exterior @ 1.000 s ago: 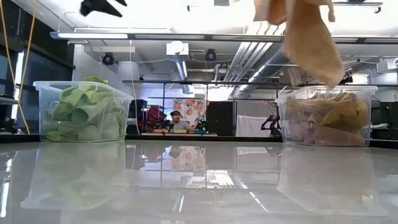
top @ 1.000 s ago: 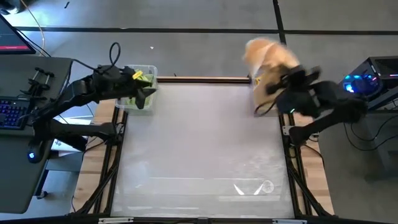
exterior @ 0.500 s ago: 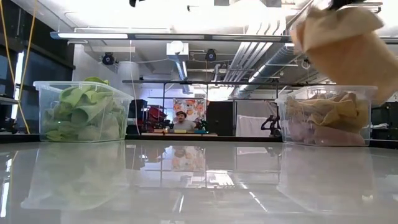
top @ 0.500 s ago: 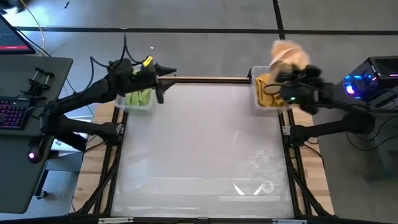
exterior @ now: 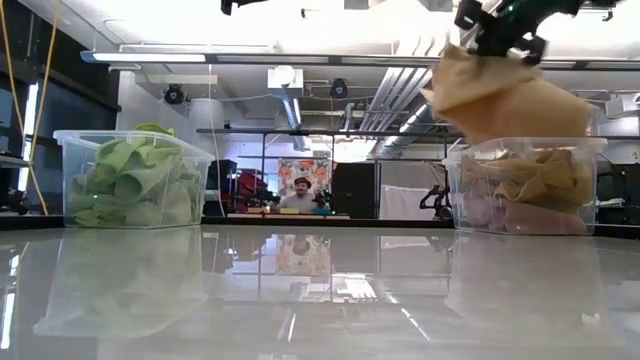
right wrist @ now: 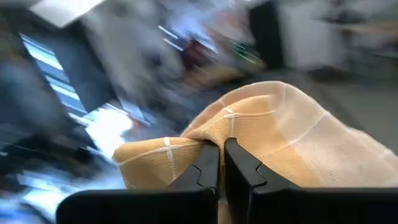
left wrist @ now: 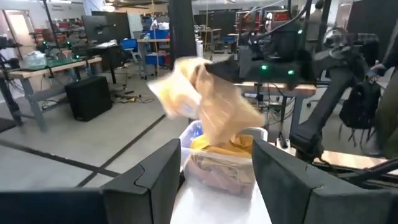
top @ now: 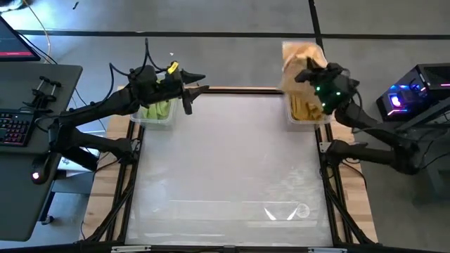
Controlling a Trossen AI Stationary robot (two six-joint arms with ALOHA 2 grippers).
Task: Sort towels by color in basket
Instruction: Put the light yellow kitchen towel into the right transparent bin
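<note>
The right gripper [right wrist: 217, 163] has its dark fingers pinched on a fold of the soft light orange-tan cloth towel [exterior: 510, 100], which hangs from them above the clear plastic bin of yellow and tan towels [exterior: 525, 185] at the table's far right corner. If let go from here, the towel could drape over the rim or fall behind the bin, since it billows wide of the opening. Across the table, the left gripper [left wrist: 214, 165] hovers empty with fingers spread above the clear bin of green towels [exterior: 130, 180].

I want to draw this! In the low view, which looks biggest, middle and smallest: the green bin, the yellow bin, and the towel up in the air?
1. green towel bin and warm-coloured towel bin: they look alike in size, so no ranking.
2. held tan towel: about as big as either bin, bunched up and partly overlapping the bin behind it.
</note>
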